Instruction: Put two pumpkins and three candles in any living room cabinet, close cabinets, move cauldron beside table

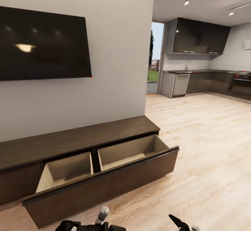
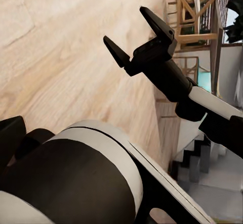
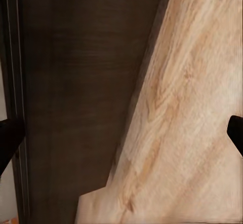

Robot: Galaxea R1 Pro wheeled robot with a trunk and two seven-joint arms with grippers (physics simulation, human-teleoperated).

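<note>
Cabinet (image 1: 80,138) drawer (image 1: 104,185) pulled wide open, both pale compartments holding nothing yet. Right gripper (image 1: 183,224) spread and carrying nothing, low before the drawer front; left gripper (image 1: 89,222) also open and empty. Could clip that jutting front when turning away, shoving it askew or part-shut

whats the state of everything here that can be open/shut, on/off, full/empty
cabinet: one wide drawer pulled out, not closed
drawer: open, two pale compartments, both look empty as far as the head view shows
television: on the wall, screen dark, looks off
right gripper: open, fingers spread, holding nothing
left gripper: by the head view's bottom edge, open, holding nothing
</note>
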